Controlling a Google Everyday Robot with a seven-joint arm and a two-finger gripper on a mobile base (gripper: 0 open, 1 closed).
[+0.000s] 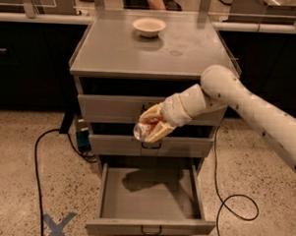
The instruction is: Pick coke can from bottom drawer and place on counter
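Pincer (147,126) clamped on the coke can (142,130), fingers (151,113) above and below it. Can is off any surface, held in the air in front of the cabinet, level with the gap between top drawer (109,108) and middle drawer (117,144). Can tilted, silver end facing down-left, red side partly covered by the pincer. White arm (247,107) comes in from the right edge and crosses the cabinet's right front corner.

Bottom drawer (150,227) pulled fully out, directly under the can; nothing visible inside but a dark shadow on its floor. Small wire handle at the front edge. Top and middle drawers both look slightly ajar, dark gaps above each.

Desk (141,55), the cabinet's grey top: white bowl (149,27) near the back edge, left of centre, faint ring stain (176,53) to its front right. Can well below desk level, well apart from the bowl.

Floor is speckled. Black cable (36,174) loops on the left, another cable (232,207) loops on the right by the open drawer. Blue X mark (57,226) at bottom left. Small blue object (81,137) against the cabinet's left side, can't tell what it is.
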